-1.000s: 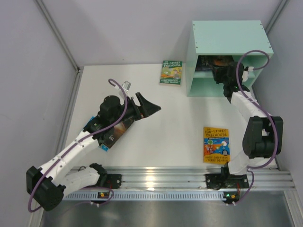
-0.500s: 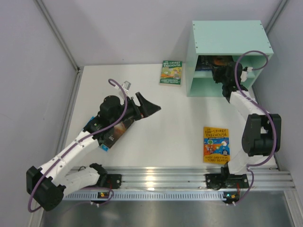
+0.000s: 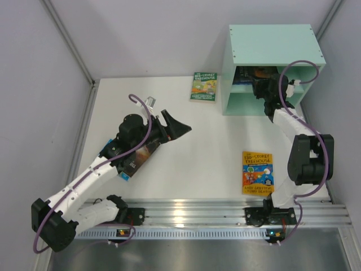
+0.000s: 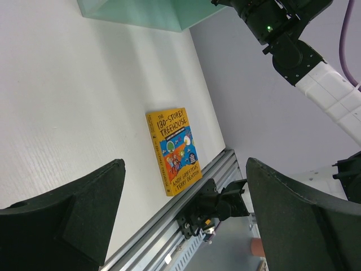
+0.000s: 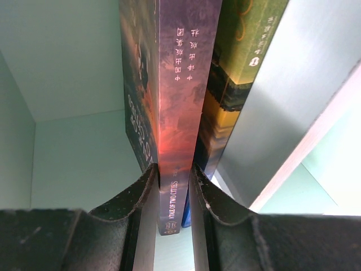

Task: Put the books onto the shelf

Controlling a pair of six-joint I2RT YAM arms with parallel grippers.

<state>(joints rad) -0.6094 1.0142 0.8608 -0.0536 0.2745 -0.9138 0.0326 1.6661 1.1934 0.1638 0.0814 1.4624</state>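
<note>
Shelf [image 3: 274,45], books [image 5: 240,53] in upper compartment, right end effector [image 5: 172,176] clamping dark book [image 5: 180,84]

Light: bright, even, overhead. Shadows: soft on white table [image 3: 214,141]. Glare: on rail [image 3: 186,209]. Right wrist view: dim shelf [image 5: 73,84] interior, near fingers [image 5: 113,231] blurred, reddish sheen on book spine [image 5: 177,113].

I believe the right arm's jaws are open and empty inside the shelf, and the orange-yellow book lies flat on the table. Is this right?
Not quite. The right wrist view shows those jaws shut on the spine of a dark book inside the shelf, not open and empty. The orange-yellow book does lie flat on the table.
</note>
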